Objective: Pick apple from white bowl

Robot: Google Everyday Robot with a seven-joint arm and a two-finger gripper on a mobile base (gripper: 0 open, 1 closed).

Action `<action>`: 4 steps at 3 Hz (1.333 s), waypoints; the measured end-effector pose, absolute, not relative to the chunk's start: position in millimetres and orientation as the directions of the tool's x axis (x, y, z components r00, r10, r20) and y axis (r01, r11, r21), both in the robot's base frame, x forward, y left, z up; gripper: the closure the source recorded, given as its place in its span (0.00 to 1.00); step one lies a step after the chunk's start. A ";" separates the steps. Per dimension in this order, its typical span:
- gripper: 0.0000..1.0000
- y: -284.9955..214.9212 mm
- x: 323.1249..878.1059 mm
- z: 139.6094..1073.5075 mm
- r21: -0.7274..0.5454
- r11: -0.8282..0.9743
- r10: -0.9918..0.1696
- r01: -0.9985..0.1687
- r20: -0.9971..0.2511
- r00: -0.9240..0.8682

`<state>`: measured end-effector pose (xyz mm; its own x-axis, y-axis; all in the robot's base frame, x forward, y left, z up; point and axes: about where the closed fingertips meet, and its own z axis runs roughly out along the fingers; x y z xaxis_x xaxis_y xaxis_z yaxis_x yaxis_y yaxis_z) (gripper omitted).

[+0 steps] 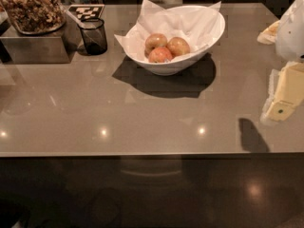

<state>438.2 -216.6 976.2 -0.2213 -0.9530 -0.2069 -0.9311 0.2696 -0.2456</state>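
Observation:
The white bowl (204, 34) stands at the back middle of the table, lined with crumpled white paper (175, 20). Three apples lie in it. The orange-red apple (178, 46) with a yellowish patch is on the right. A paler yellow-tan apple (156, 42) is on the left and a pinker-red apple (160, 55) is in front. My gripper (285, 96) hangs at the right edge of the view, well to the right of the bowl and above the table, holding nothing that I can see. Its shadow (251, 136) falls near the table's front edge.
A small dark glass cup (93, 36) stands left of the bowl. A glass jar of brown snacks (31, 6) sits on a metal box (33, 46) at the back left, with a black-and-white marker tag (85, 11) beside it. The yellowish thing at the right is my gripper's finger.

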 end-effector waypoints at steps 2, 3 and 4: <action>0.00 -200.9 450.8 991.0 -0.260 0.194 -0.952 -0.946 -0.284 -0.117; 0.00 -170.2 478.5 1013.6 -0.265 0.060 -0.920 -0.962 -0.388 0.050; 0.00 -141.5 512.6 1039.2 -0.302 -0.028 -0.875 -0.953 -0.453 0.169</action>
